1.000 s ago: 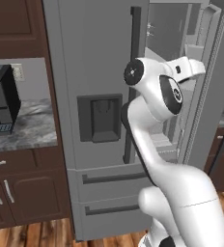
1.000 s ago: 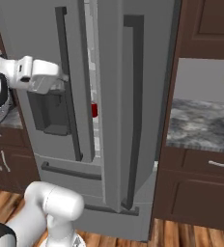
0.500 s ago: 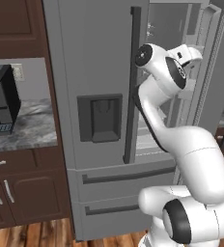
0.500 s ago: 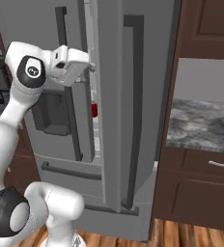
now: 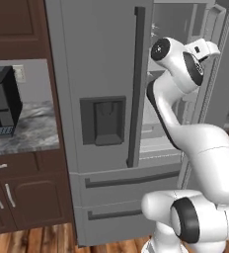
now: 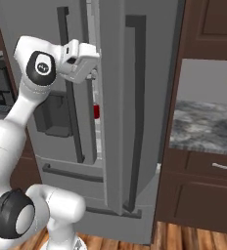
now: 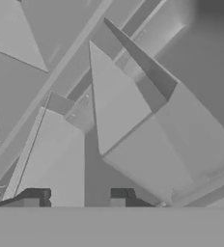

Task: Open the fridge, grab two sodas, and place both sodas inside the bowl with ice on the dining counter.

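Note:
The grey fridge (image 5: 101, 74) has its left door closed and its right door (image 6: 135, 73) swung open. My gripper (image 5: 216, 47) is up high inside the opening, just past the left door's bar handle (image 5: 136, 84). From the right, the gripper (image 6: 93, 73) sits in the gap between the two doors. Below it, a red soda (image 6: 96, 111) shows through that gap. In the hand view, pale shelves and bins (image 7: 147, 140) lie ahead, and the gripper (image 7: 76, 198) is open with nothing seen between its tips. The bowl and the dining counter are out of view.
A black appliance (image 5: 0, 101) stands on the marbled wall counter (image 5: 35, 131) left of the fridge, over dark cabinets (image 5: 22, 197). Another marbled counter (image 6: 203, 124) and dark cabinets flank the open door on the right. The floor is wood (image 5: 32, 239).
The arm has swung up and forward, carrying the hand higher and deeper into the fridge opening. The jaws are open.

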